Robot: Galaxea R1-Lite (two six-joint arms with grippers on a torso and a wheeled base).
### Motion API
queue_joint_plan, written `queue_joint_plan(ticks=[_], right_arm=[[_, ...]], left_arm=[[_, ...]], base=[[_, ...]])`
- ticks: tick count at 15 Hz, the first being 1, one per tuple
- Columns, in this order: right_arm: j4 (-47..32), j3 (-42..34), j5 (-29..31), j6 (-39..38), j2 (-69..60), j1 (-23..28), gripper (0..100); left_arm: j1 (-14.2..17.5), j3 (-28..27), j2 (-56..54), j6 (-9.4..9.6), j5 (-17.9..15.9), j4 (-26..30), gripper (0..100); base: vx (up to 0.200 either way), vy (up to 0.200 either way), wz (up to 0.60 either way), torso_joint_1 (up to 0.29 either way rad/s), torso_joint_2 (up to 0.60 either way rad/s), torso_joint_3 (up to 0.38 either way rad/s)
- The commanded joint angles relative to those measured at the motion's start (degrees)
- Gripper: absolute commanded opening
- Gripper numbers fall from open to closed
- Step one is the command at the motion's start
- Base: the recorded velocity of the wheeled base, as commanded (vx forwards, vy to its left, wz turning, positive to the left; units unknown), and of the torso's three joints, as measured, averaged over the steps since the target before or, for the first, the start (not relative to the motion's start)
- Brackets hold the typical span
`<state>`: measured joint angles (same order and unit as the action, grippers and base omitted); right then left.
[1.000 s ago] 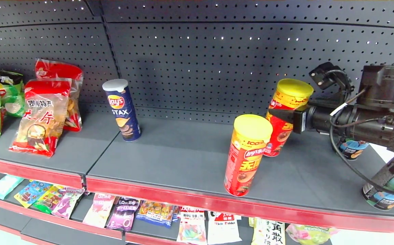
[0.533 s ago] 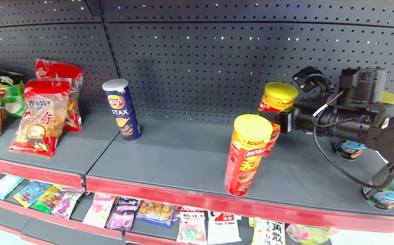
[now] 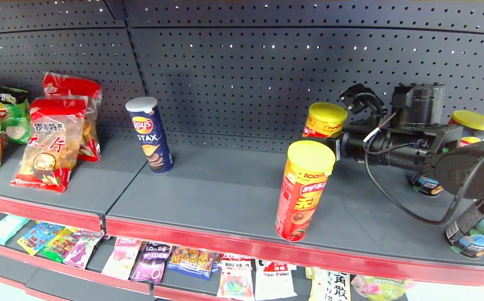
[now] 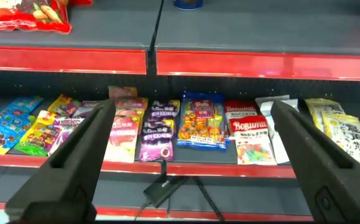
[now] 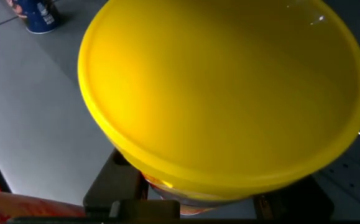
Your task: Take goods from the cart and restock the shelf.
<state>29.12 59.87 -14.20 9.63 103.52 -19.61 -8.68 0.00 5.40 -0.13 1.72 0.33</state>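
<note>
A red chip can with a yellow lid (image 3: 324,121) is held upright over the grey shelf board (image 3: 225,192), with my right gripper (image 3: 333,145) shut on its body. Its lower part is hidden behind a second, matching red can (image 3: 304,190) that stands near the shelf's front edge. In the right wrist view the held can's yellow lid (image 5: 223,93) sits close under the camera, and a dark finger (image 5: 114,186) shows beneath it. My left gripper (image 4: 192,106) is open and holds nothing, in front of the lower shelf's candy packets (image 4: 198,121).
A blue chip can (image 3: 150,136) stands left of centre, and snack bags (image 3: 49,142) lie at the far left. More yellow-lidded cans (image 3: 474,121) and printed cups (image 3: 476,238) crowd the right end. Bare board lies between the blue can and the red cans.
My right arm has carried the held red can leftward and toward the back panel. It now sits partly behind the front red can. The other goods have not moved.
</note>
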Motion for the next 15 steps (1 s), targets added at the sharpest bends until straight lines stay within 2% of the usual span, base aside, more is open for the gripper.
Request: queue_joint_plan(ticks=[1, 11, 12, 15], right_arm=[[0.1, 1.2, 0.0, 0.0, 1.2, -0.6, 0], [0.1, 1.5, 0.1, 0.1, 2.9, -1.9, 0], [0.1, 1.6, 0.1, 0.0, 2.9, -2.1, 100], [0.1, 1.4, 0.1, -0.1, 2.6, -2.1, 100]], left_arm=[[0.0, 0.0, 0.2, -0.04, 0.0, 0.0, 100], [0.0, 0.0, 0.2, -0.04, 0.0, 0.0, 100], [0.0, 0.0, 0.2, -0.04, 0.0, 0.0, 100], [0.0, 0.0, 0.2, -0.04, 0.0, 0.0, 100]], base=[[0.0, 0.0, 0.0, 0.0, 0.0, 0.0], [0.0, 0.0, 0.0, 0.0, 0.0, 0.0], [0.0, 0.0, 0.0, 0.0, 0.0, 0.0], [0.0, 0.0, 0.0, 0.0, 0.0, 0.0]])
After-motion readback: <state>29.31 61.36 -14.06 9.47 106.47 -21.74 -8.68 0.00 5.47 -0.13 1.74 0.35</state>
